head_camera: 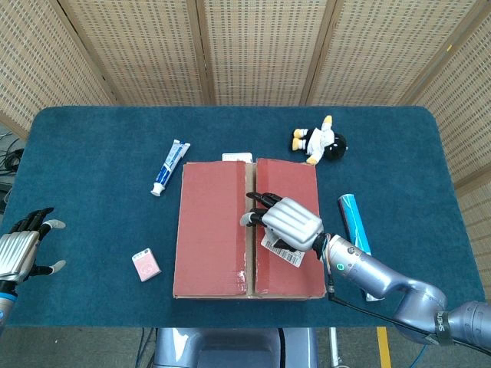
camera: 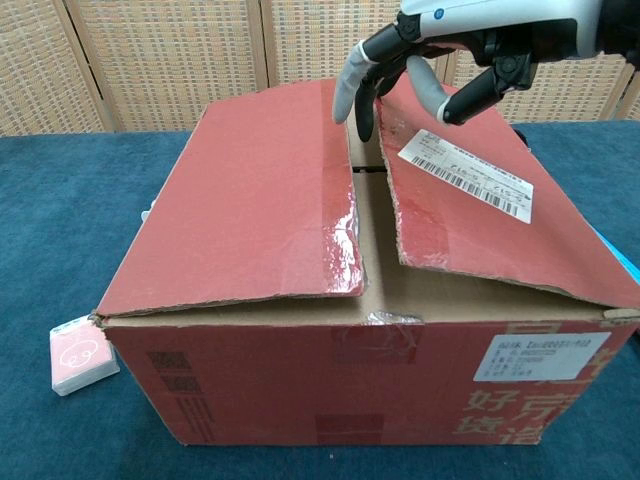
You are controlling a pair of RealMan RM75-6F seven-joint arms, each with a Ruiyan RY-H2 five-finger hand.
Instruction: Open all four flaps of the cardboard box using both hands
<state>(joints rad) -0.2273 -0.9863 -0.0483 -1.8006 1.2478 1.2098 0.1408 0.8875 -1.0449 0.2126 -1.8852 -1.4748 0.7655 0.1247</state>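
Observation:
The red-brown cardboard box (head_camera: pixel 245 230) (camera: pixel 360 330) sits mid-table with its two top flaps nearly closed and slightly raised along the centre seam. The right flap (camera: pixel 480 205) carries a white barcode label (camera: pixel 465 175). My right hand (head_camera: pixel 285 221) (camera: pixel 420 60) hovers over the seam, fingers mostly closed and curved down, their tips at the inner edge of the right flap; it holds nothing. Far off at the table's left edge, my left hand (head_camera: pixel 19 245) stays open, away from the box.
A toothpaste tube (head_camera: pixel 170 167) lies left of the box's back corner and a small pink card pack (head_camera: pixel 146 266) (camera: pixel 78 355) lies front left. A plush toy (head_camera: pixel 319 141) sits behind the box, a blue tube (head_camera: pixel 354 222) to its right.

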